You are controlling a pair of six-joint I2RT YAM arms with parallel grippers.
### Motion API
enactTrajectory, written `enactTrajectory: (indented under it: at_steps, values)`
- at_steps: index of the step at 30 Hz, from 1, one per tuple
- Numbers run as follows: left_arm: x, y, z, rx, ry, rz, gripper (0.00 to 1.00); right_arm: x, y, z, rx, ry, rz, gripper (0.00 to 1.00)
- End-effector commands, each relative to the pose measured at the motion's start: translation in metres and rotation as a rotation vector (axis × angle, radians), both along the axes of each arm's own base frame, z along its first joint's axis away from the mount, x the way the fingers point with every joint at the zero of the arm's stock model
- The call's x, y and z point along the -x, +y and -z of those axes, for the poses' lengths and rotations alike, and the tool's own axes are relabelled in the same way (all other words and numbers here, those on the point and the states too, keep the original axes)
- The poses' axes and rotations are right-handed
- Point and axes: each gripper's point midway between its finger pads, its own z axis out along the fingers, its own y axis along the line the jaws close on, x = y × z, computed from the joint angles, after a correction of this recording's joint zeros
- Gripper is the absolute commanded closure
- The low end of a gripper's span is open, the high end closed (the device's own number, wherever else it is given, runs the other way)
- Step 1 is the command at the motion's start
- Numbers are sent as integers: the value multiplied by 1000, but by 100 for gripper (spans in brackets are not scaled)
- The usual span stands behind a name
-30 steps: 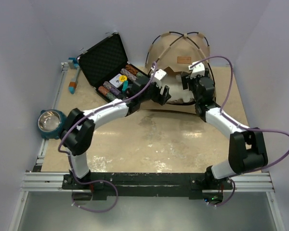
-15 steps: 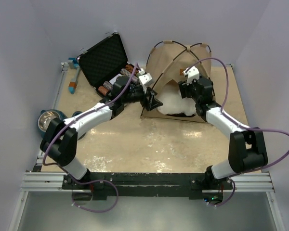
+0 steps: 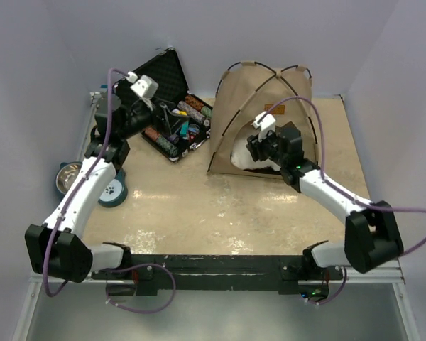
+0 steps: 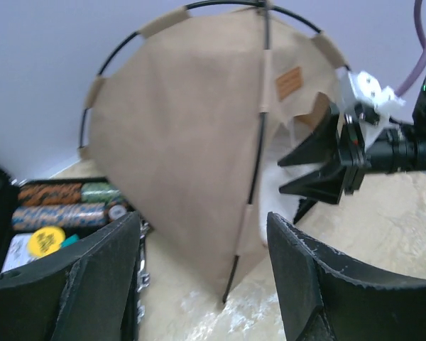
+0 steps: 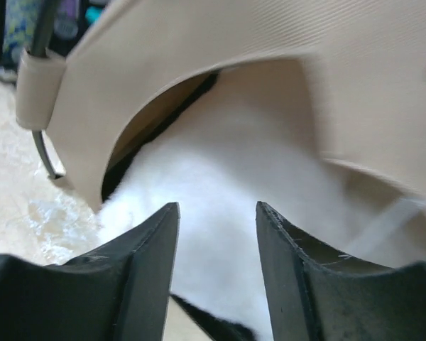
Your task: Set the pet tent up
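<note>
Right gripper [image 5: 216, 213] sits at the tent [image 3: 266, 99] doorway, jaws partly apart. I see nothing pinched between them, only the white pillow [image 5: 220, 163] just beyond the tips. Left gripper [image 4: 202, 227] is wide open and empty. It hangs over the case [image 3: 156, 85] at 11 o'clock, looking across at the tent side.

Tent location: 12 to 1 o'clock on the table [image 3: 220, 206], against the back wall. It is upright, domed, doorway facing 6 to 7 o'clock. The pillow is inside, bulging a little out of the opening.

Step, my call: the raising looks done. The poles [image 4: 259, 135] are arched and the canvas is taut, so this is the finishing bit at the doorway. The task looks nearly complete.

Next move, my call: either nudge the pillow deeper or draw the right arm out toward 6 o'clock. Either way the fingers must stay clear of the door flap so the tent does not tip or slide. The left arm has nothing to do, so I would park it.

Counts:
- tent: 1
- poles: 2, crossing at the top
- label [image 4: 289, 82]: 1
- pillow: 1
- case: 1, lid open, chips inside not countable
- steel bowl [image 3: 69, 177]: 1, at 9 o'clock
- grippers: 2
- pompom: cannot make it out
</note>
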Motion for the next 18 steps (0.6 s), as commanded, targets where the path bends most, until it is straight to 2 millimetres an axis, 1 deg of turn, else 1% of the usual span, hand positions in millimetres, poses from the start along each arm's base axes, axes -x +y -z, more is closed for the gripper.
enactTrajectory:
  at_steps: [1, 3, 4, 5, 6, 7, 8, 9, 10, 11, 12, 13, 16, 18]
  values:
    - [-1, 42, -15, 36, 33, -126, 24, -4, 35, 48, 16, 74, -16, 50]
    - [-1, 52, -11, 25, 47, -163, 24, -12, 48, 70, 34, 103, -18, 50]
    - [0, 57, -12, 21, 46, -183, 24, -20, 57, 79, 61, 97, -9, 49]
    - [1, 60, -12, 19, 43, -197, 24, -30, 58, 88, 108, 99, 19, 49]
    - [3, 64, -11, 17, 38, -209, 24, -39, 62, 92, 132, 81, 11, 50]
    - [5, 68, -2, 4, 74, -226, 24, -48, 62, 89, 129, 45, 27, 50]
    - [6, 72, 2, -3, 88, -246, 23, -54, 63, 87, 138, 20, 29, 50]
    - [7, 77, 3, -9, 93, -263, 23, -59, 62, 85, 161, 4, 31, 50]
    - [8, 81, 4, -14, 99, -277, 23, -66, 65, 79, 162, -8, 34, 49]
    - [8, 85, 6, -17, 107, -292, 23, -66, 67, 76, 149, -10, 29, 46]
    - [8, 90, 6, -16, 112, -307, 22, -66, 66, 69, 137, -31, 36, 42]
    - [7, 93, 7, -17, 123, -312, 20, -63, 64, 60, 128, -49, 31, 38]
    - [6, 97, 11, -47, 169, -314, 15, -44, 61, 38, 107, -61, -1, 32]
    - [2, 98, 16, -72, 217, -314, 11, -29, 54, 17, 85, -66, -2, 29]
